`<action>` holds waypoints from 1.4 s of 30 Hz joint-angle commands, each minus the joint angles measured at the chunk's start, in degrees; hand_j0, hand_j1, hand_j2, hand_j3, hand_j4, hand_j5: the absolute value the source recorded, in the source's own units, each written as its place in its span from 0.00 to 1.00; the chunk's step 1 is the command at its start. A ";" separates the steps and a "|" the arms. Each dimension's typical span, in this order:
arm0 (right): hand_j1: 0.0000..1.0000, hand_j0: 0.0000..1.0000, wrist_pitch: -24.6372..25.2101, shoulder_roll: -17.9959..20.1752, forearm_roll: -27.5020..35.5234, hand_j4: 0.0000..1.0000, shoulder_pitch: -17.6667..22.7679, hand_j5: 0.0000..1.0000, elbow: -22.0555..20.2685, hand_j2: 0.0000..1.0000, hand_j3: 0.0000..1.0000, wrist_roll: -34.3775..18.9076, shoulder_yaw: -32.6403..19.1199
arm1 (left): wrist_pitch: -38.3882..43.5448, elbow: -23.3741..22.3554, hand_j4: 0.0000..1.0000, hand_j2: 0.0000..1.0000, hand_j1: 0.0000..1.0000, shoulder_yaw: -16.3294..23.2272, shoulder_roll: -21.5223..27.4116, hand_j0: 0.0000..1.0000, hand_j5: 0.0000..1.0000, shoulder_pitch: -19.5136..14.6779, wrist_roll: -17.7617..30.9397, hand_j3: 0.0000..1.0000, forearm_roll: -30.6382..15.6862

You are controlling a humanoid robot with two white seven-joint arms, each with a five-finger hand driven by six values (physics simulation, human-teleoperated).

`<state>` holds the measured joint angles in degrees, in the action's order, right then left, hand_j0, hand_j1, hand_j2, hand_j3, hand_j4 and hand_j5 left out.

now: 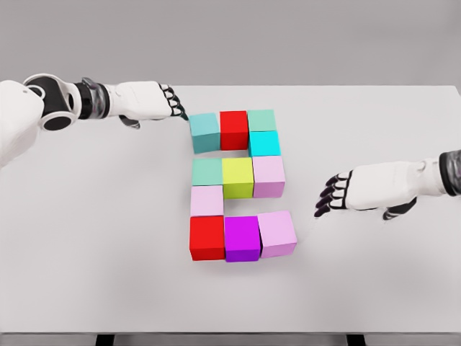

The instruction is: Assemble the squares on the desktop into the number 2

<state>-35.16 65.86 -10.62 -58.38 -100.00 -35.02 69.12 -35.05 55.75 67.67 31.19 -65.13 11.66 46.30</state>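
Several coloured cubes stand packed together mid-table. The top row holds a teal cube [204,132], a red cube [234,130] and a green cube [262,120], with a cyan cube [264,143] under the green one. The middle row is a green cube [207,171], a yellow-green cube [237,177] and a pink cube [268,176]. A pale pink cube [207,200] sits below at the left. The bottom row is red [207,238], magenta [242,238] and lilac [276,233]. My left hand [173,105] hovers open, fingertips just left of the teal cube. My right hand [333,194] is open, right of the cubes.
The white table [108,238] spans the view; its front edge runs along the bottom and its far edge lies behind the cubes. A grey wall is beyond it.
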 commanded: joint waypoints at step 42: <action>1.00 1.00 0.16 -30.71 21.70 1.00 43.26 1.00 33.73 1.00 1.00 0.02 -63.05 | 0.05 -4.24 1.00 1.00 1.00 -3.94 1.85 1.00 1.00 0.18 -0.32 1.00 -1.65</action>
<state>-35.12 35.04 10.58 -15.12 -66.24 -35.02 6.07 -35.05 52.05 65.23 31.79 -64.86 11.40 45.23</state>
